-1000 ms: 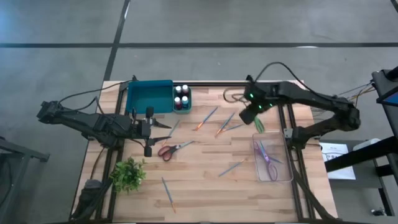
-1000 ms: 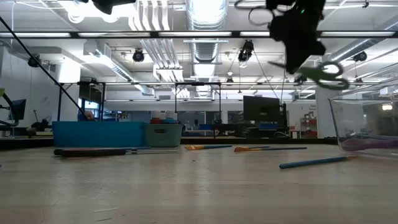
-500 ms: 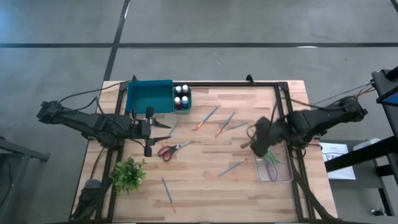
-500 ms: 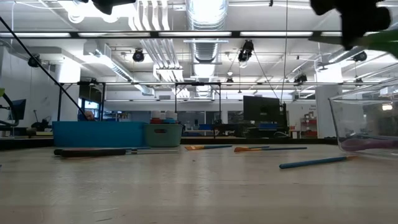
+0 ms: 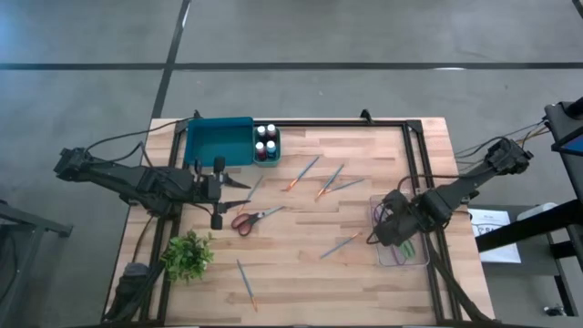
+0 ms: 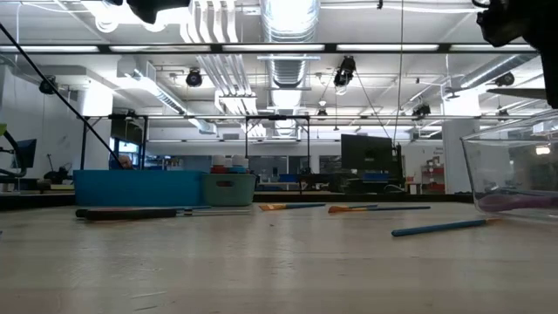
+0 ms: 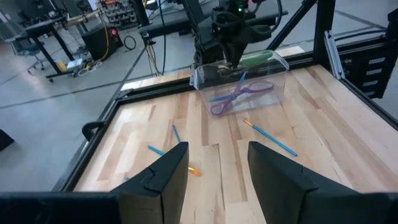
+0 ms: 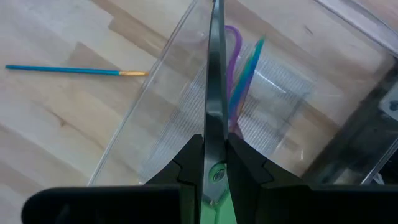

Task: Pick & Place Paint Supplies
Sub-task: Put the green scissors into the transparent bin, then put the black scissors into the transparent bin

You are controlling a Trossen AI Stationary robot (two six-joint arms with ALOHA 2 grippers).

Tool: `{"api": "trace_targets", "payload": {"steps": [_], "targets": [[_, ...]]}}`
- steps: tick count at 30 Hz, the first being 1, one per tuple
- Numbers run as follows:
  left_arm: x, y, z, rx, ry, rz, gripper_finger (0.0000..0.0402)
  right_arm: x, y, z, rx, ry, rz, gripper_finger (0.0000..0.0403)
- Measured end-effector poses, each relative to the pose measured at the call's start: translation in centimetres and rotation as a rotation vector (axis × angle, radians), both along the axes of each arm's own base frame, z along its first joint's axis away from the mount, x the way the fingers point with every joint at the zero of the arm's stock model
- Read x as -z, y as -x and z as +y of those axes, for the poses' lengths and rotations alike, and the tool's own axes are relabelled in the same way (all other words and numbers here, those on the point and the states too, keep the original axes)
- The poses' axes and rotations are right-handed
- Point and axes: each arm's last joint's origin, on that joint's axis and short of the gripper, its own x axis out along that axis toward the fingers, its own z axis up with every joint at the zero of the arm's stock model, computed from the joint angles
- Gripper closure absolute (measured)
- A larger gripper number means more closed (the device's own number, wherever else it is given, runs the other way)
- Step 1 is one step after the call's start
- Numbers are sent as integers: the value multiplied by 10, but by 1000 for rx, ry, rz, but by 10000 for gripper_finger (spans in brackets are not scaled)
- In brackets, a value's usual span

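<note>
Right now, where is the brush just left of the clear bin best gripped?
Grip the paintbrush mid-handle, probably from straight above, closing across its length. It lies flat and slanted on the table, clear of the bin, so both sides are free.

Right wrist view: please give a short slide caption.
Right gripper holds green scissors above clear bin with purple scissors inside.
</note>
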Motion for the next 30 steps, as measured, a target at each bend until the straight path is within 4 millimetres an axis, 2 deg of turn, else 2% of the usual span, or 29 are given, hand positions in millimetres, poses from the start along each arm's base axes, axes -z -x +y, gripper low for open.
{"api": "trace_targets", "payload": {"steps": [8, 15, 17, 20, 24, 30], "targets": [[3, 1, 0, -6, 9, 32, 229, -2, 0, 1, -3, -24, 4, 356], [4, 1, 0, -6, 8, 39, 229, -4, 4, -1, -3, -16, 54, 229], [4, 1, 0, -6, 8, 39, 229, -5, 3, -1, -4, -17, 50, 205], [5, 1, 0, -6, 6, 47, 229, -8, 2, 0, -7, -9, 29, 193], [6, 2, 1, -8, 8, 66, 229, -19, -7, 4, -66, 9, -98, 190], [6, 2, 1, -8, 8, 66, 229, -52, -39, 18, -326, 123, -507, 189]]}}
